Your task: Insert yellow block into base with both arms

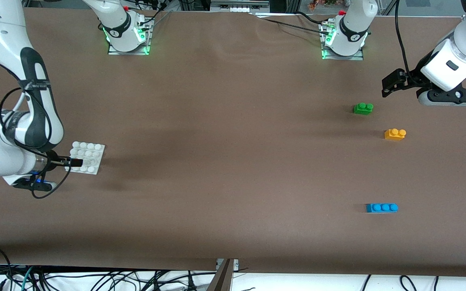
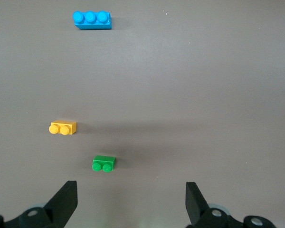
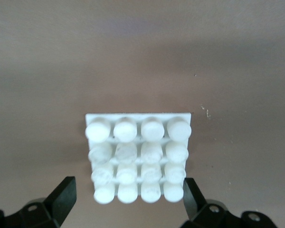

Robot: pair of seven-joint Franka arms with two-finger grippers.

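Because the base [image 1: 87, 157] must be steadied before anything is pressed into it, the right gripper [image 1: 71, 163] is above its edge toward the right arm's end, fingers spread wide with the plate below them, not clamped. Well apart, the yellow block [image 1: 395, 134] lies loose at five o'clock from the green brick [image 1: 363, 108]; the blue brick [image 1: 382, 207] lies nearer the camera. Over that end hangs the left gripper [image 1: 390, 85], fully open, empty. Brown cloth [image 1: 225, 141] covers the table; cables [image 1: 95, 281] trail at six o'clock.
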